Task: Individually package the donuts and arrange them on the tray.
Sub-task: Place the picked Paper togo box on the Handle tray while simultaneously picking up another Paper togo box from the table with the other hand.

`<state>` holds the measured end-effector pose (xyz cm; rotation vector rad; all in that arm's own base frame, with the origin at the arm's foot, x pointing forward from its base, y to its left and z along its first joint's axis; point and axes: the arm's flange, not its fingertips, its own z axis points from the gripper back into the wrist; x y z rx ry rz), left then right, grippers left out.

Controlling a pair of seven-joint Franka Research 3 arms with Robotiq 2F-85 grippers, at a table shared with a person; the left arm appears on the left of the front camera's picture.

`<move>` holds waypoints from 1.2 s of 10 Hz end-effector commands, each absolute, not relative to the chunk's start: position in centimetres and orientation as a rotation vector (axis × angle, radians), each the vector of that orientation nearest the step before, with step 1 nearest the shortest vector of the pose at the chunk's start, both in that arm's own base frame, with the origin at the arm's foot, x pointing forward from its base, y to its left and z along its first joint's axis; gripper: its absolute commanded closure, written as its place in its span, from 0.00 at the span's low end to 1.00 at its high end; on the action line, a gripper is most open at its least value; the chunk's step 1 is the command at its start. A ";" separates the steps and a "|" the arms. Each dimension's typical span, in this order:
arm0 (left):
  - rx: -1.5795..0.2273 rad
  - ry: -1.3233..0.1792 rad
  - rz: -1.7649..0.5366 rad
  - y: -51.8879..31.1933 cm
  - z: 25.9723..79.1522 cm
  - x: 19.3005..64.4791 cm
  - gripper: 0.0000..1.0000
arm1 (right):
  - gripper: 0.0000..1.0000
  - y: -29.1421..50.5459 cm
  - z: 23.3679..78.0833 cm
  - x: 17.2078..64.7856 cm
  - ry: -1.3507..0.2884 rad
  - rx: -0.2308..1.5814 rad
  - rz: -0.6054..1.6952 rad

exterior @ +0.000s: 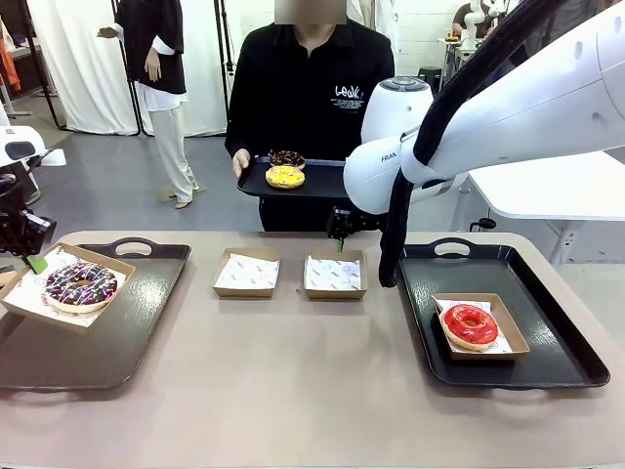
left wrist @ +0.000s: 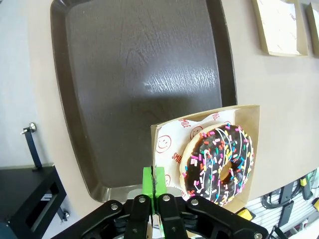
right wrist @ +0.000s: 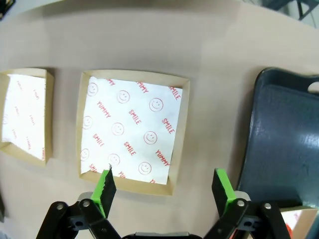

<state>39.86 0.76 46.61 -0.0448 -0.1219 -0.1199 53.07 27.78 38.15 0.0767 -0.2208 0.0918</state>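
Donuts: four. Sprinkled chocolate donut (left wrist: 204, 159) near left, red donut (exterior: 454, 328) near right, yellow donut (exterior: 275, 179) and second chocolate donut (exterior: 278, 158) at the far side.
Boxes: four, brown card, each with a white liner.
Trays: three, dark; two lie on the table (exterior: 312, 381), one is carried.
Left pincer (left wrist: 154, 180): clamped shut on the edge of the held box (left wrist: 246, 115), green pads pinching card and liner. The box is tilted and carries the sprinkled chocolate donut over the inner edge of the left tray (exterior: 98, 352); can't tell if it touches the tray.
Right tray (exterior: 552, 322): one box (exterior: 515, 337) with the red donut in it.
Mid table: two empty boxes (exterior: 246, 292) (exterior: 333, 293) side by side between the trays, not touching.
Liner (right wrist: 132, 127) print: red "SMILE", "YUMMY", smiley faces.
Right pincer (right wrist: 163, 171): jaws wide apart, holding nothing, above the empty box nearer the right tray.
Far side: a person's hand (exterior: 240, 161) grips the carried tray (exterior: 322, 181); the yellow donut sits nearer, the second chocolate donut just behind it.
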 end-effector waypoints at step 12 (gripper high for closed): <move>0.020 -0.061 -0.030 0.7 38.5 40.8 0.99 | 0.00 27.6 32.5 54.4 -0.142 0.093 -0.026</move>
